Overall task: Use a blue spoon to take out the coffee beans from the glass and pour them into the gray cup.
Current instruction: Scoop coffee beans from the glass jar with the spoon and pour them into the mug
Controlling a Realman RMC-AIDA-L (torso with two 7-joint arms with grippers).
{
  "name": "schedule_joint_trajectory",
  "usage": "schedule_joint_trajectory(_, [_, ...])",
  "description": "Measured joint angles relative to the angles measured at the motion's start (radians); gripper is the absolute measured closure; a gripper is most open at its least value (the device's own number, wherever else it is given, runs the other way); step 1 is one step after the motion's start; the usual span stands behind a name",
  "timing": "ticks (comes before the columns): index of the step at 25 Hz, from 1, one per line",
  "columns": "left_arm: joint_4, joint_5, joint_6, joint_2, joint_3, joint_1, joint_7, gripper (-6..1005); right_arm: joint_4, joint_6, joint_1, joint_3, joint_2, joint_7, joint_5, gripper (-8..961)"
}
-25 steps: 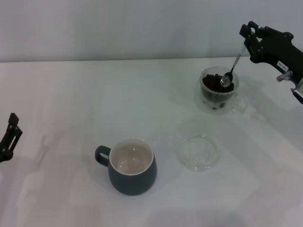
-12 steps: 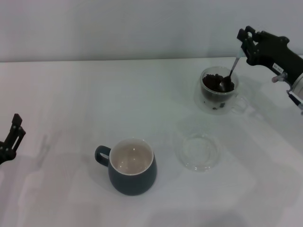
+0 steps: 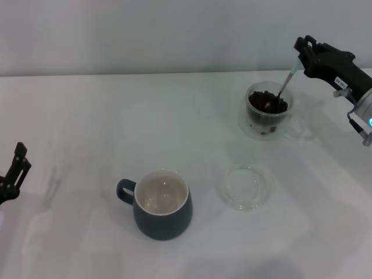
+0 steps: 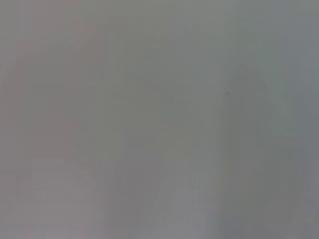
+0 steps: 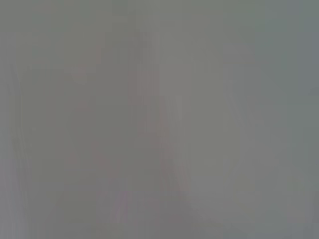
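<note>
Since a second ago my right gripper (image 3: 300,53), clamped on the blue spoon (image 3: 284,83), has moved lower; the bowl, then visible above the coffee beans (image 3: 266,103), is now sunk in them. Scoop in progress, I judge. The glass (image 3: 268,110) stands far right on the desk (image 3: 116,128), the beans a dark heap inside. Gray cup (image 3: 162,204) shows no beans. Left gripper (image 3: 13,172) parked; fingers' state unclear.

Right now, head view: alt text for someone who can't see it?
The right gripper, at the table's far right, holds the blue spoon with its bowl dipped into the coffee beans in the glass. The gray cup sits nearer, beside a clear saucer; the left gripper is parked at the left edge.
</note>
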Motion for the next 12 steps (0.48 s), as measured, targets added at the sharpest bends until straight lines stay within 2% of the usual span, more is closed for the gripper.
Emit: schedule_joint_trajectory(12, [-0.002, 0.000, -0.026, 0.004, 0.000, -0.005, 0.005, 170, 0.000, 0.111, 0.000, 0.006, -0.003, 0.231, 0.023, 804])
